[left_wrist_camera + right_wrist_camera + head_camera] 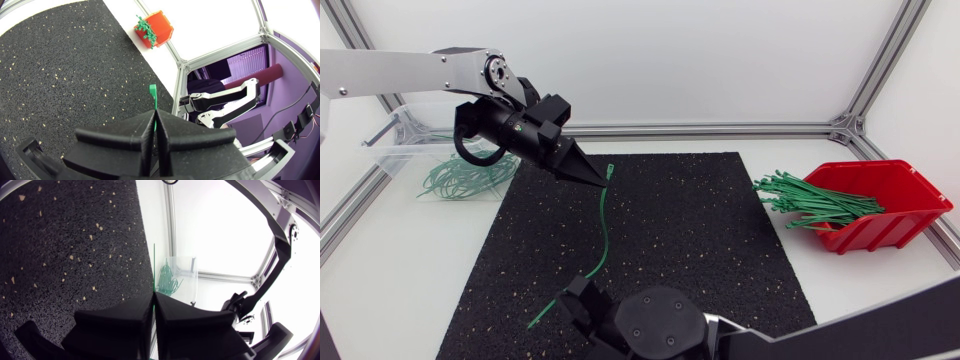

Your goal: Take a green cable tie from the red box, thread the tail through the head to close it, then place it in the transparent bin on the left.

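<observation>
A single green cable tie [603, 225] hangs stretched over the black mat [700, 240], held at both ends. My left gripper [603, 180] is shut on it just below its head [152, 91], which sticks out past the fingertips [156, 116]. At the mat's near edge my right gripper [575, 290] is shut on the tie's tail part [154, 265]; the tail end pokes out beyond it. The red box [885, 210] at the right holds several loose green ties [815, 200]. The transparent bin [395, 150] stands at the far left.
Several closed green ties [460, 180] lie inside the bin, next to the mat's left edge. In the right wrist view the bin [186, 267] shows ahead of the gripper with ties [167, 282] inside. An aluminium frame rail [720, 130] runs along the back.
</observation>
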Available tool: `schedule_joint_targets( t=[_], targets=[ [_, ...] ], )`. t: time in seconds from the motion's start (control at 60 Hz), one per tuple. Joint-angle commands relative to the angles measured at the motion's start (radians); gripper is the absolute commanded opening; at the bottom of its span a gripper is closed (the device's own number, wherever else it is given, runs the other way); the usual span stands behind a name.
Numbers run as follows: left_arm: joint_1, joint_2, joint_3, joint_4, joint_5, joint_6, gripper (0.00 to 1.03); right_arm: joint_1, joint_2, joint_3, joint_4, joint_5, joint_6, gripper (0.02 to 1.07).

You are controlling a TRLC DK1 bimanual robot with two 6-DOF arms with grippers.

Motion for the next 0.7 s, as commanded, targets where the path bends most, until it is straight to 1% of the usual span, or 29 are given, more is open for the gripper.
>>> schedule_joint_targets(
  t=[0.0, 0.15, 0.3, 0.433, 0.683],
  targets=[
    [0.006, -0.057, -0.038, -0.018, 0.013, 0.033, 0.03, -0.001, -0.054, 0.002, -0.020, 0.025, 0.063, 0.07],
    [0.009, -0.096, -0.074, -0.008, 0.018, 0.037, 0.03, -0.002, -0.087, 0.001, -0.050, 0.045, 0.143, 0.07],
    [0.026, -0.128, -0.127, 0.005, 0.018, 0.056, 0.03, -0.010, -0.132, 0.002, -0.106, 0.071, 0.267, 0.07],
    [0.052, -0.130, -0.179, 0.067, 0.018, 0.063, 0.03, -0.042, -0.135, -0.006, -0.121, 0.080, 0.396, 0.07],
    [0.057, -0.133, -0.228, 0.165, 0.018, 0.063, 0.03, -0.102, -0.118, -0.007, -0.113, 0.079, 0.614, 0.07]
  ],
)
